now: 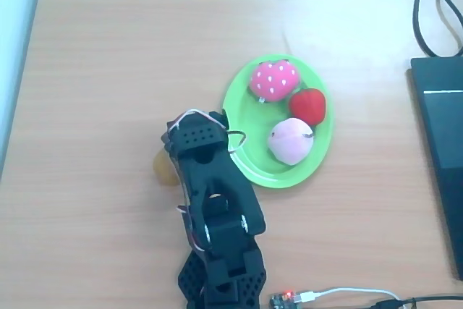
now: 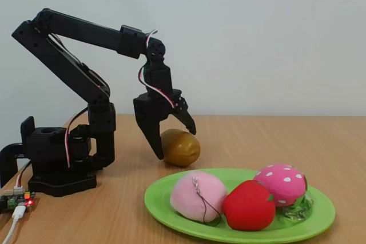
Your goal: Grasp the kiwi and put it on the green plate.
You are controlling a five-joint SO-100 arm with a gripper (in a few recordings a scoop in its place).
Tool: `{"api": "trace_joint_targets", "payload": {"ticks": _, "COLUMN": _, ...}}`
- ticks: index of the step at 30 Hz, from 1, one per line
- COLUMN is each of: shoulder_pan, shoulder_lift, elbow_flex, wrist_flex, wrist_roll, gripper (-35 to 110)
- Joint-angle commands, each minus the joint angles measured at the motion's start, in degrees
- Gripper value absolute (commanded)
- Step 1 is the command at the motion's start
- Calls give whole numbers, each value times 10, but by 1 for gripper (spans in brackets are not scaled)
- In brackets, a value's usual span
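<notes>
My gripper (image 2: 174,141) hangs low over the wooden table (image 2: 320,141), its 2 fingers (image 2: 153,135) spread wide and holding nothing. In the fixed view 1 finger reaches down to the table on the left of the kiwi (image 2: 180,147), while the other curves over its top; I cannot tell whether either finger touches it. The kiwi lies on the bare table, near the middle of it, just beyond the far left rim of the green plate (image 2: 171,216) and not on it. In the overhead view my arm (image 1: 217,208) covers most of the kiwi (image 1: 163,167), so just a brown sliver peeks out at my left side, close to the plate's (image 1: 239,92) left rim.

The plate carries 3 soft toys: a pink strawberry with white dots (image 1: 273,80), a plain red fruit (image 1: 309,106) and a pale pink peach (image 1: 291,140), all bunched together and touching. A dark laptop (image 1: 438,157) sits at the table's right edge in the overhead view, with black cables (image 1: 434,5) looping at the upper right corner. A small circuit board (image 1: 284,299) with a red light lies at the lower edge beside my base.
</notes>
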Motion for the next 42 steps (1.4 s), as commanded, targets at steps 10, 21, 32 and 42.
{"api": "trace_joint_targets", "payload": {"ticks": 10, "shoulder_pan": -14, "shoulder_lift": 0, "elbow_flex": 38, "wrist_flex": -32, "wrist_roll": -3, "gripper": 44}}
{"api": "trace_joint_targets", "payload": {"ticks": 21, "shoulder_pan": -12, "shoulder_lift": 7, "elbow_flex": 39, "wrist_flex": -40, "wrist_roll": 3, "gripper": 34}}
{"api": "trace_joint_targets", "payload": {"ticks": 32, "shoulder_pan": -11, "shoulder_lift": 25, "elbow_flex": 9, "wrist_flex": -39, "wrist_roll": 3, "gripper": 36}}
{"api": "trace_joint_targets", "payload": {"ticks": 42, "shoulder_pan": 24, "shoulder_lift": 41, "elbow_flex": -35, "wrist_flex": -39, "wrist_roll": 2, "gripper": 37}}
